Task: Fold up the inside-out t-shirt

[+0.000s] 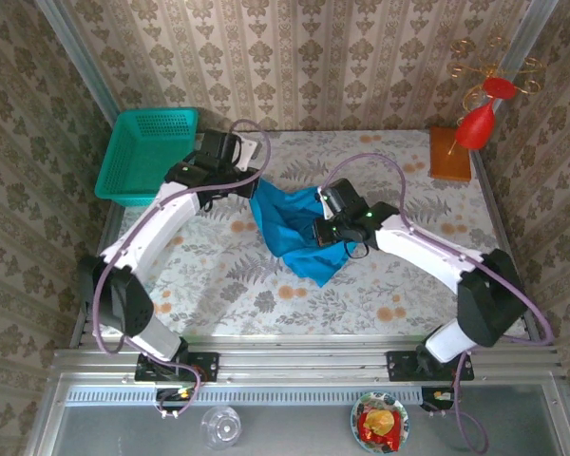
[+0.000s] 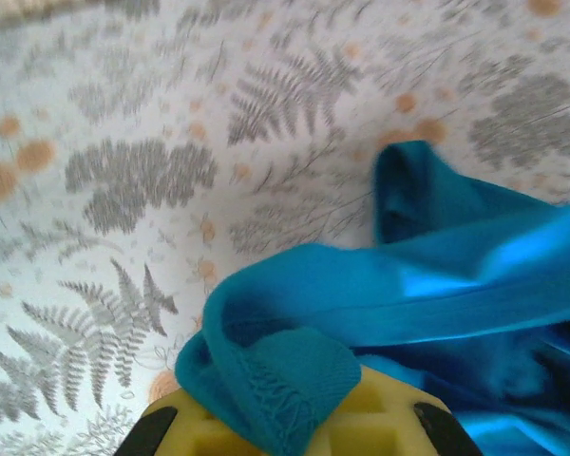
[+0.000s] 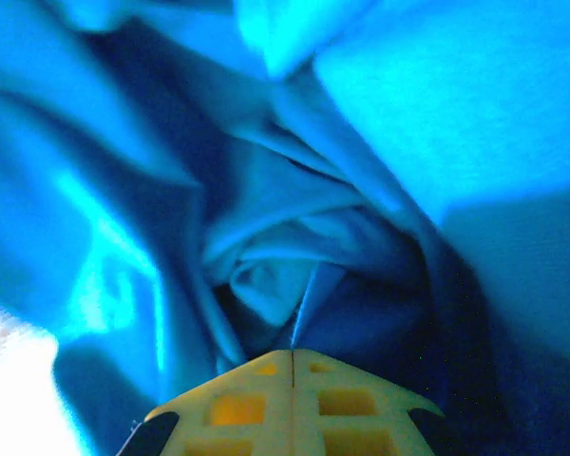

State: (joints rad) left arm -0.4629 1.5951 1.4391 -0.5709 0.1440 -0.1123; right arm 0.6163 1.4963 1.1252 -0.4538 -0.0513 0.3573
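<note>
Fern-print table [image 1: 218, 275]; overhead, teal basket [image 1: 147, 152]; wrist-close, t-shirt [image 2: 437, 285] hem stitching.

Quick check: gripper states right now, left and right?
Left gripper: shut on the t-shirt hem.
Right gripper: shut, a thin fold of the t-shirt apparently pinched in its jaws.

The left arm [image 1: 171, 214] climbs from its base, bends sharply at the elbow and stretches to the upper left edge of the t-shirt [image 1: 290, 228]. The left gripper [image 2: 294, 418] is closed, its yellow fingers [image 2: 375, 423] pinching a hemmed fold of the t-shirt. The right arm [image 1: 427, 252] reaches in from the t-shirt's right side. The right gripper [image 3: 293, 366] sits among the t-shirt's middle folds, its fingers pressed together on a thin crease.
</note>
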